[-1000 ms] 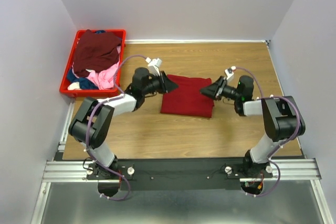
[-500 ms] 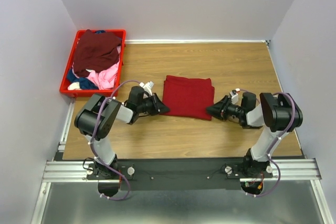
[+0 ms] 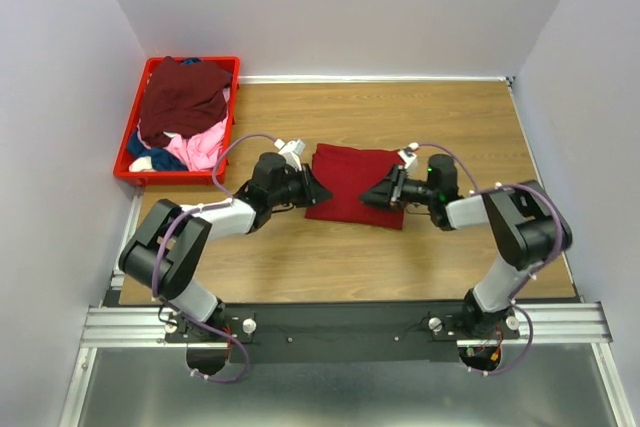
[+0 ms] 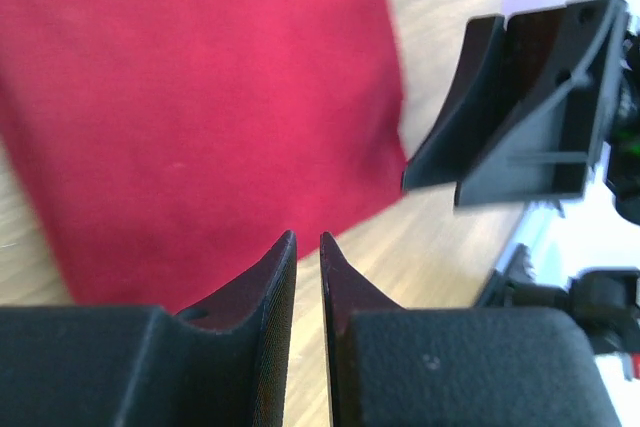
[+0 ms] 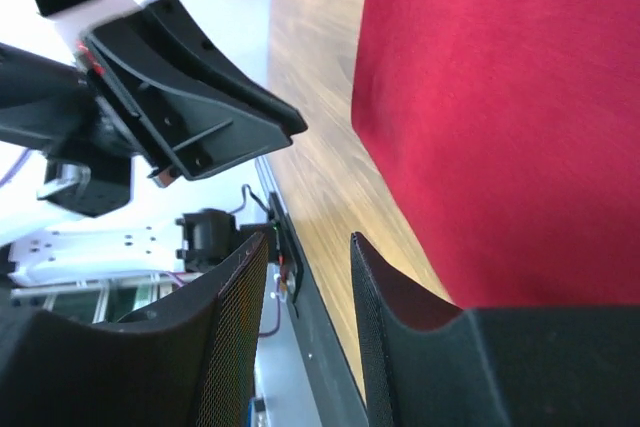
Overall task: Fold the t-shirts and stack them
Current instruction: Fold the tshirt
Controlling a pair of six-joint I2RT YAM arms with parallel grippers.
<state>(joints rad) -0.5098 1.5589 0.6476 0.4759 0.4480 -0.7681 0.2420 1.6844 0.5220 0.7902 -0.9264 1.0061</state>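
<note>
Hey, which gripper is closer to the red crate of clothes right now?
Left. The left gripper is at the left edge of the folded red shirt, the side toward the crate. The right gripper reaches in from the shirt's right side, farther from the crate.

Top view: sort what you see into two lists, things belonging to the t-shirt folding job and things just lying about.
Job: folded red t-shirt; heaped t-shirts in the crate; left gripper; right gripper.
Just there: crate; table.
</note>
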